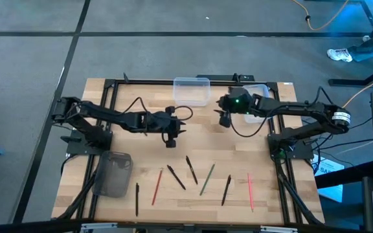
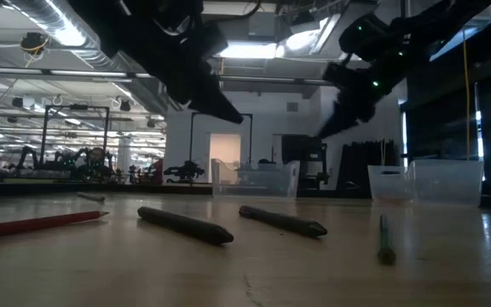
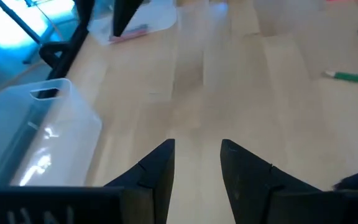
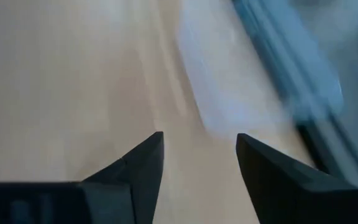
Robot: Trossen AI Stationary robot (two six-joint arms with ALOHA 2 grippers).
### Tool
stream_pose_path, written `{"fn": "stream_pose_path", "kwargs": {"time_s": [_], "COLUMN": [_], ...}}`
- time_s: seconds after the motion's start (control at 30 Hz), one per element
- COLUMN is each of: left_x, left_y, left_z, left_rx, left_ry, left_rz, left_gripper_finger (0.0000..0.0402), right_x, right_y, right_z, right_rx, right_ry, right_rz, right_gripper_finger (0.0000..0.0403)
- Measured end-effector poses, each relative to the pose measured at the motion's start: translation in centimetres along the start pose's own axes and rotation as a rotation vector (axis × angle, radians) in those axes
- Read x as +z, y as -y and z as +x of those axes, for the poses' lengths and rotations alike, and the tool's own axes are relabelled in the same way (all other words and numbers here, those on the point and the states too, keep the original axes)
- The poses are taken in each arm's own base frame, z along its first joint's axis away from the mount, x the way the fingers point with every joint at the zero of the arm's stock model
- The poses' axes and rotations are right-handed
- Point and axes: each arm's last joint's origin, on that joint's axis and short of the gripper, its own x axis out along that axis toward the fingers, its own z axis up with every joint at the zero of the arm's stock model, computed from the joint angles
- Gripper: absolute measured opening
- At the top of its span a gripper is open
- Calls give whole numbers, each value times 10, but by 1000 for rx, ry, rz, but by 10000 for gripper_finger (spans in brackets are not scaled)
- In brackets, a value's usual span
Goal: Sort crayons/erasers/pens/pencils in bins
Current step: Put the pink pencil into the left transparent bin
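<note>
Both of my arms hang above the middle of the wooden tabletop (image 1: 238, 155). My left claw (image 1: 171, 140) has its fingers parted and holds nothing; my right claw (image 1: 225, 120) is spread wide and empty too, up near the far edge. I judge the sorting under way, with items already in the clear bin behind my right arm.

Along the near edge, 7 writing sticks lie in a loose row, well apart from either claw: 4 dark ones, 2 red or pink, and 1 green pencil (image 1: 206, 179). I cannot tell pens from pencils from crayons for most of them, and I see no eraser.

3 bins wait: a clear bin (image 1: 192, 90) at the far edge, a second clear bin (image 1: 259, 90) partly hidden behind my right arm, and a smoky grey bin (image 1: 113, 173) at the near left.

The next move calls for lowering 1 claw over the nearest stick, probably a dark one (image 1: 191, 168) below my left claw, with the fingers straddling it crosswise.
</note>
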Motion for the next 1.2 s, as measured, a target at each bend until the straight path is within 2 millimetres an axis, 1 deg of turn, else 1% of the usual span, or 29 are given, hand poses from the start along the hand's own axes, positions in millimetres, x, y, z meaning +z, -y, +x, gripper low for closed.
{"fn": "stream_pose_path", "kwargs": {"time_s": [0.1, 0.17, 0.33, 0.43, 0.5, 0.6, 0.67, 0.77, 0.83, 0.9, 0.97, 1.1, 1.2], "left_x": [-1, -1, 4, 3, 0, -5, -8, -12, -12, -10, -5, 5, 7], "left_y": [-7, -10, -13, -11, -11, -14, -16, -15, -14, -15, -13, -5, -1], "left_z": [1, 2, 4, 7, 11, 13, 13, 13, 13, 13, 13, 11, 11], "left_rx": [-8, -20, -103, -121, -88, 45, 99, 98, 98, 100, 81, -93, -197], "left_ry": [2, 18, 110, 114, 84, 20, -24, -66, -65, -42, 13, 137, 171], "left_rz": [40, 56, 58, 48, 16, -44, -45, -33, -33, -38, -34, 28, 59], "left_gripper_finger": [124, 124, 124, 124, 124, 124, 124, 124, 124, 124, 124, 124, 124], "right_x": [-14, -21, -26, -29, -31, -37, -41, -42, -41, -41, -42, -44, -48], "right_y": [-5, -10, -29, -43, -50, -59, -66, -77, -87, -97, -108, -128, -142], "right_z": [-8, -13, -24, -29, -32, -39, -43, -48, -51, -55, -61, -73, -82], "right_rx": [5, 29, 62, 48, -24, -144, -187, -196, -179, -172, -201, -224, -194], "right_ry": [-158, -232, -325, -368, -390, -433, -454, -447, -431, -403, -345, -230, -198], "right_rz": [86, 144, 228, 274, 320, 420, 486, 570, 607, 629, 648, 708, 768], "right_gripper_finger": [179, 165, 137, 125, 118, 112, 111, 111, 111, 111, 111, 111, 111]}}
